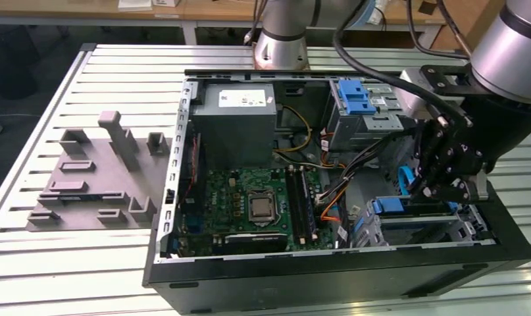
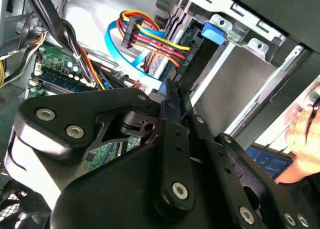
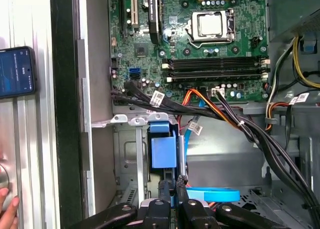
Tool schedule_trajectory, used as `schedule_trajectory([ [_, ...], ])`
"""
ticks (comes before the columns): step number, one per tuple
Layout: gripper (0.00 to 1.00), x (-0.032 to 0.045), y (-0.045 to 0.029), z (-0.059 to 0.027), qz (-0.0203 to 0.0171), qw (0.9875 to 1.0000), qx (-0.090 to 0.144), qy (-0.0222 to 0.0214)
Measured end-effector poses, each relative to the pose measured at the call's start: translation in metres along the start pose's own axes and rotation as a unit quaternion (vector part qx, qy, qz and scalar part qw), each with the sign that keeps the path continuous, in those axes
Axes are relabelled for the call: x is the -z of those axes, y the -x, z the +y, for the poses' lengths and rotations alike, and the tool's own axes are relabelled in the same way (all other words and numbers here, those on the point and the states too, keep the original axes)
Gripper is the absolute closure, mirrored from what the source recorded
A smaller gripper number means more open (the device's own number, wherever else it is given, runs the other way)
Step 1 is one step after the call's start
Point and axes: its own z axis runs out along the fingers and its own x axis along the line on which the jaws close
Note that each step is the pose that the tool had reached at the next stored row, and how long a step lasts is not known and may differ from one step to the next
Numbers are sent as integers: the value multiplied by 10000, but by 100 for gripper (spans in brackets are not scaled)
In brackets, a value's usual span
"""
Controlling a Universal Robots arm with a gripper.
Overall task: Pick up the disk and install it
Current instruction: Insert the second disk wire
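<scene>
1. Slatted metal tabletop [image 1: 37,118] carries an open black computer case [image 1: 335,276] lying on its side, with a grey moulded fixture [image 1: 94,174] on the exterior view's left.
2. Inside the case sit a green motherboard [image 1: 247,210], a big grey box [image 1: 239,122] with a small white sticker, and a silver cage with a blue latch [image 1: 353,102] at the far side.
3. Black gripper [image 1: 445,191] hangs over the drive bay at the case's corner on the exterior view's right, its fingers pressed close together.
4. In the first wrist view the fingertips of the gripper [image 3: 172,186] pinch the thin edge of the disk [image 3: 163,149], whose bright blue frame stands on edge inside the silver bay [image 3: 127,159], directly ahead of the fingers.
5. In the second wrist view the gripper [image 2: 172,96] meets the disk's blue edge beside the bay's blue tab [image 2: 212,34] and a bundle of coloured cables [image 2: 150,39].
6. A light-blue flat cable [image 3: 212,194] lies just beside the gripper.
7. A person's hand [image 2: 305,139] and a phone [image 3: 15,71] show outside the case wall.
</scene>
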Motion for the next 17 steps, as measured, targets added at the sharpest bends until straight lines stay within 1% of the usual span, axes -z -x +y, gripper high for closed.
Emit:
schedule_trajectory([
  [6,84,-24,2,-12,-21,10000,0,1],
  [11,84,-37,2,-15,-74,10000,0,5],
  [14,84,-39,-2,-20,-116,9999,0,7],
  [17,84,-44,-7,-22,-122,9999,0,7],
])
